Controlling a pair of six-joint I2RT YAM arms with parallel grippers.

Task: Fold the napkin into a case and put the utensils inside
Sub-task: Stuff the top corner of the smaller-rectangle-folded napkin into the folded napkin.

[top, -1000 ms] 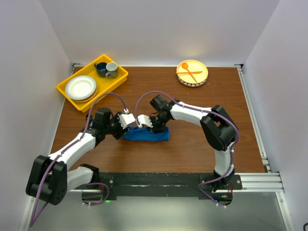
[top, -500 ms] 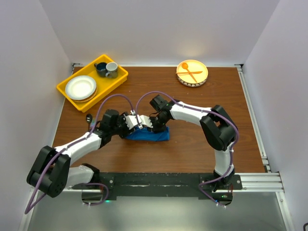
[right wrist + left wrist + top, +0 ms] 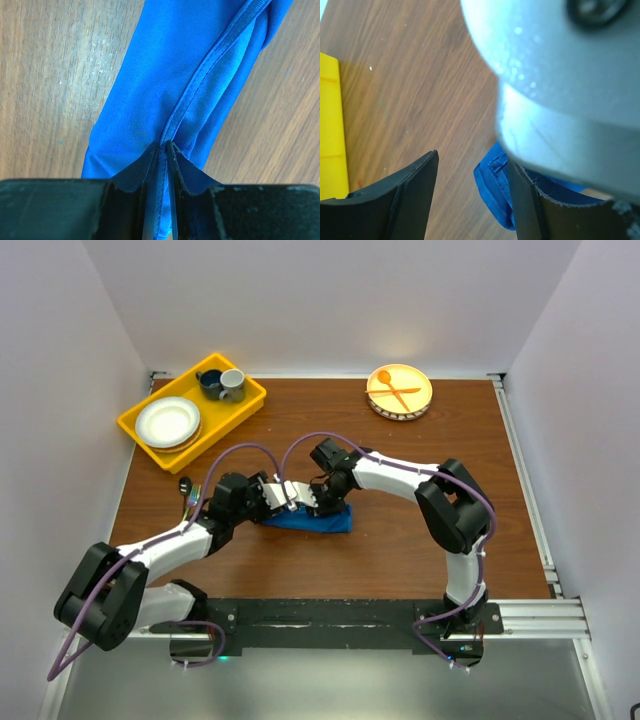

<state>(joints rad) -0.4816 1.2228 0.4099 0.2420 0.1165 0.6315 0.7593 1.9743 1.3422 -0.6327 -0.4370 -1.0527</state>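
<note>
The bright blue napkin (image 3: 318, 521) lies mid-table, folded into a long narrow strip. My right gripper (image 3: 163, 147) is shut on its hemmed top edge (image 3: 200, 85), pinching the fold right of the strip's middle. My left gripper (image 3: 283, 494) sits close against the right one and is open. In the left wrist view the napkin's end (image 3: 492, 190) lies between the fingers (image 3: 410, 195), close to the right one. The right gripper's white body (image 3: 560, 75) fills that view's upper right. The shiny utensils (image 3: 187, 488) lie on the table to the left, apart from both grippers.
A yellow tray (image 3: 130, 430) at the back left holds white plates (image 3: 167, 422) and two mugs (image 3: 222, 385); its edge (image 3: 330, 130) shows in the left wrist view. A yellow plate (image 3: 420, 400) at the back holds an orange plastic spoon and fork (image 3: 393, 390).
My left arm has swung right and forward, bringing its open gripper up to the napkin's left end beside the right gripper. The right gripper has kept still, holding the hem.
</note>
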